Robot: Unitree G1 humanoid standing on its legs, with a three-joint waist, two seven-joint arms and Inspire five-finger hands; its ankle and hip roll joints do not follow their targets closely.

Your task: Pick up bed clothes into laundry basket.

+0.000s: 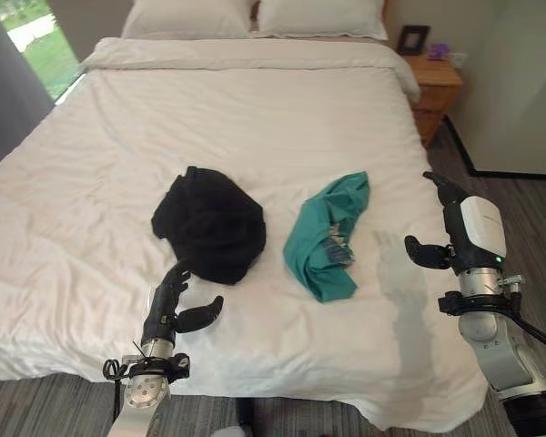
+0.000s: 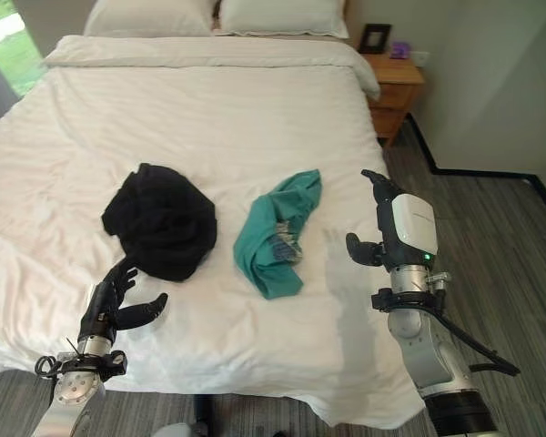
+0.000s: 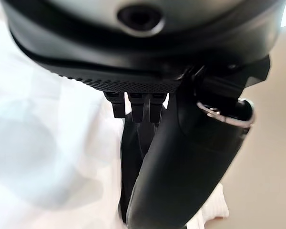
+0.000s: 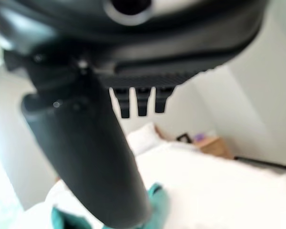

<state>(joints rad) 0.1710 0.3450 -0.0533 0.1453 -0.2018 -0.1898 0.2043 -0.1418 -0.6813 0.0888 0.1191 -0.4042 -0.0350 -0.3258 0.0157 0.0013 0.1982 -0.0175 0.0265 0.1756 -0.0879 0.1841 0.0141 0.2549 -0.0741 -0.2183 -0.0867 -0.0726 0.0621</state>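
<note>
Nothing is collected yet: the black garment [image 1: 209, 223] and the teal garment [image 1: 328, 235] lie mid-bed [image 1: 255, 118], while the left hand [image 1: 175, 305], fingers apart, sits at the black garment's 7 o'clock and the right hand [image 1: 460, 228], loosely open and empty, hovers at the teal garment's 3 o'clock.

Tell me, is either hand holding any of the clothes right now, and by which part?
Nothing is held. The left hand is open just short of the black garment; the right hand is open, raised beside the bed, apart from the teal garment.
</note>
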